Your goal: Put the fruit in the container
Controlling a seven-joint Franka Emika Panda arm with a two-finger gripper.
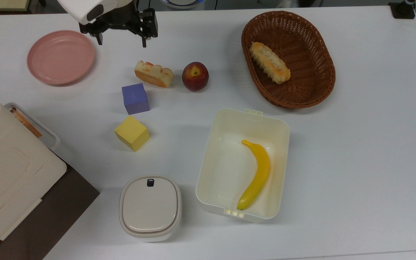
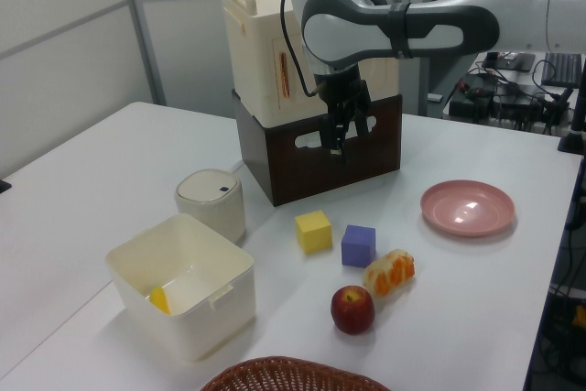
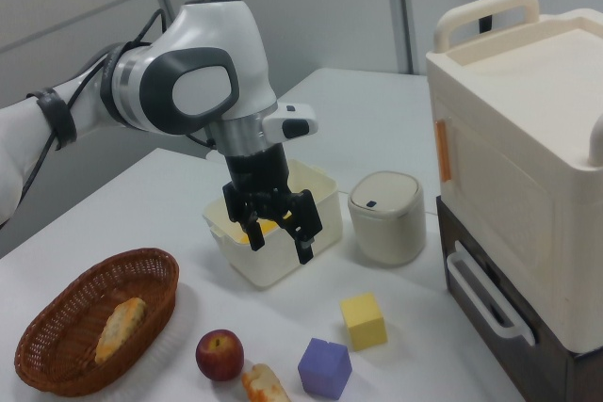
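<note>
Gripper (image 1: 121,40) spread wide, holding nothing, hung above the table.
Fruit (image 1: 195,76) sits dimple-up; container (image 1: 211,144) lies well apart.

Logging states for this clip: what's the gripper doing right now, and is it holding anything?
Gripper: open, holding nothing, up above the table; the fruit lies on the table, apart from it.
</note>
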